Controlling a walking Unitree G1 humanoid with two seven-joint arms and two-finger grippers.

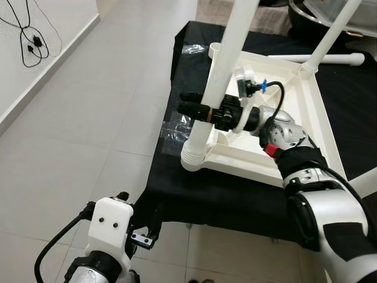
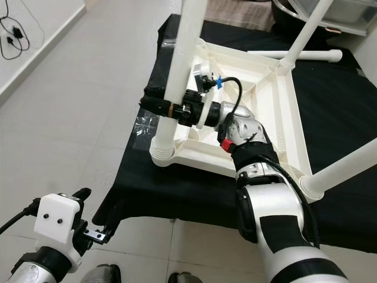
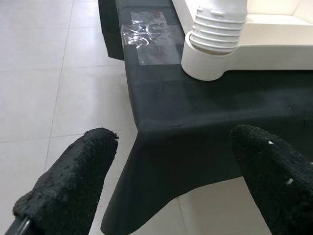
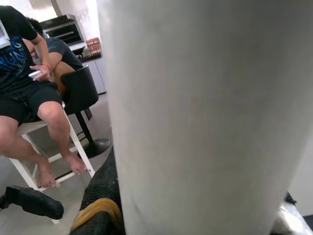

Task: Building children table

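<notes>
The white table leg is running out past the top edge above the right gripper, hiding one finger; in the right wrist view it is blurring at close range.

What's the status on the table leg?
Right tool shut on white plastic table leg, seated in upturned white tabletop's corner socket. Left tool open, idle beside black mat.
</notes>
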